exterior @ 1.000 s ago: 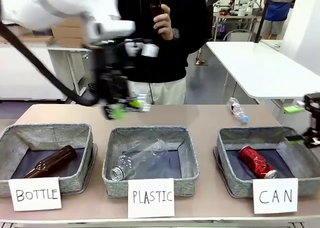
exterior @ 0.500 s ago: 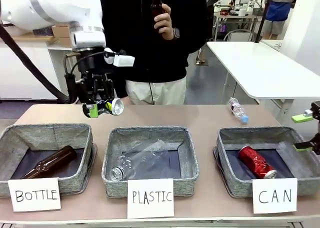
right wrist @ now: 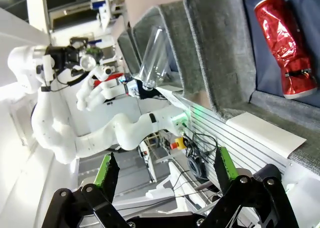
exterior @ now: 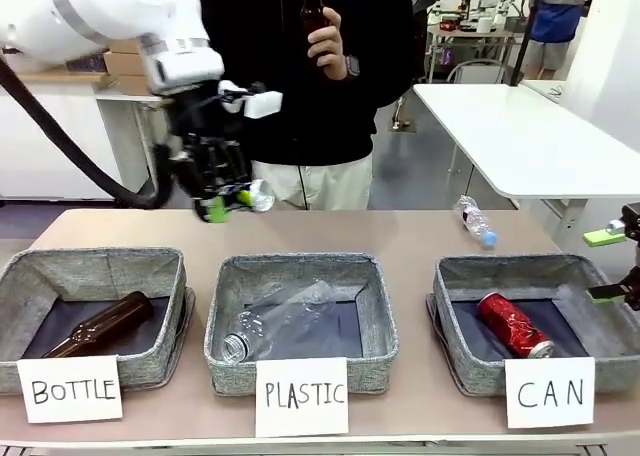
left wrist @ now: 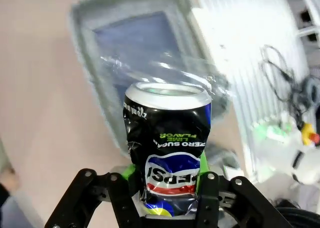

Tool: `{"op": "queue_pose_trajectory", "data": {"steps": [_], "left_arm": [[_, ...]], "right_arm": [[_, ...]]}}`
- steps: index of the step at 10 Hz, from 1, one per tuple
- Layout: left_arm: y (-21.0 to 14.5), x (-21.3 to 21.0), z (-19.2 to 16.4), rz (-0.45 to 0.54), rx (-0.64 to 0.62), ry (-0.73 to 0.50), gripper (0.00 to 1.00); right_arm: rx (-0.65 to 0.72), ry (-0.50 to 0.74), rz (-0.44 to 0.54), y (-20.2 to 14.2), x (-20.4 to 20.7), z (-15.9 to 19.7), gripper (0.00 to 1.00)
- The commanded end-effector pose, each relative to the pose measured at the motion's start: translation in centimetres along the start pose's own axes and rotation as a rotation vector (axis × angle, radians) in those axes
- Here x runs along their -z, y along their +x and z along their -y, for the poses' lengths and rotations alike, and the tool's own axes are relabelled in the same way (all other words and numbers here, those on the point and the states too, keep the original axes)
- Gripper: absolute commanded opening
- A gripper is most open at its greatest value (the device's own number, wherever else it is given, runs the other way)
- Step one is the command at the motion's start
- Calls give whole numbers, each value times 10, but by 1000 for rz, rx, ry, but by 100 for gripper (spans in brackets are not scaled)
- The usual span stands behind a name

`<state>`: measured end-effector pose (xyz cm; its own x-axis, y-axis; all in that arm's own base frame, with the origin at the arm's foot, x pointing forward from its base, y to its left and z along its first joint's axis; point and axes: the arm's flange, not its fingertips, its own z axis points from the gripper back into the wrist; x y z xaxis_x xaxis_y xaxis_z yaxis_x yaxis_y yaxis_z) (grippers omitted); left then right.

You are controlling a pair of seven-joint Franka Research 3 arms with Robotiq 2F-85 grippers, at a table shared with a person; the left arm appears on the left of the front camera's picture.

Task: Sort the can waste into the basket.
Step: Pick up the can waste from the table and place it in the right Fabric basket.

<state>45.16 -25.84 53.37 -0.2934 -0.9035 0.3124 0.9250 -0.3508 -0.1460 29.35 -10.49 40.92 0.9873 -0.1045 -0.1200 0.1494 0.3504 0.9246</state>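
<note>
My left gripper (exterior: pixel 228 198) hangs high above the table's far left and is shut on a crushed dark can (exterior: pixel 248 196) with blue, red and green print. In the left wrist view that can (left wrist: pixel 167 143) stands between the green pads of the left gripper (left wrist: pixel 165 185), silver top up. A red can (exterior: pixel 513 323) lies in the grey basket (exterior: pixel 452 296) signed "CAN" at the right. At the right edge, beside the basket, my right gripper (exterior: pixel 612 264) is open. The right wrist view shows the right gripper (right wrist: pixel 165 170) empty, with the red can (right wrist: pixel 286 45) in the basket (right wrist: pixel 212 53).
The middle bin (exterior: pixel 300 321) signed "PLASTIC" holds a clear bottle (exterior: pixel 275 319). The left bin (exterior: pixel 95 311) signed "BOTTLE" holds a brown glass bottle (exterior: pixel 100 323). Another clear bottle (exterior: pixel 476 220) lies on the table behind the basket. A person (exterior: pixel 320 76) stands at the far side holding a brown bottle (exterior: pixel 313 16).
My left arm has swung about with the crushed can held, first left and then right and up a little. The right gripper has shifted slightly at the right edge.
</note>
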Motion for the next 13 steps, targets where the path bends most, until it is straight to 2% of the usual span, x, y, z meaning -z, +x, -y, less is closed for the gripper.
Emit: {"op": "queue_pose_trajectory", "data": {"steps": [1, 3, 4, 6, 7, 8, 9, 10, 11, 13], "left_arm": [[45, 26, -37, 17, 111, 16, 41], [103, 26, -80, -5, 252, -98, 41], [139, 36, -93, 31, 275, -167, 41], [218, 64, -103, 105, 211, -121, 41], [249, 85, -95, 169, 186, -132, 41], [280, 116, -87, 196, 133, -137, 41], [302, 141, -77, 191, 104, -82, 41], [317, 156, -74, 154, 113, -8, 41], [290, 129, -76, 188, 156, -129, 41], [290, 129, -76, 188, 156, -129, 41]], "right_arm": [[-18, 6, -5, -2, -1, -1, 100], [-18, 6, -5, -2, -1, -1, 100], [-18, 6, -5, -2, -1, -1, 100], [-18, 6, -5, -2, -1, -1, 100], [-18, 6, -5, -2, -1, -1, 100], [-18, 6, -5, -2, -1, -1, 100], [-18, 6, -5, -2, -1, -1, 100], [-18, 6, -5, -2, -1, -1, 100], [-18, 6, -5, -2, -1, -1, 100], [-18, 6, -5, -2, -1, -1, 100]]}}
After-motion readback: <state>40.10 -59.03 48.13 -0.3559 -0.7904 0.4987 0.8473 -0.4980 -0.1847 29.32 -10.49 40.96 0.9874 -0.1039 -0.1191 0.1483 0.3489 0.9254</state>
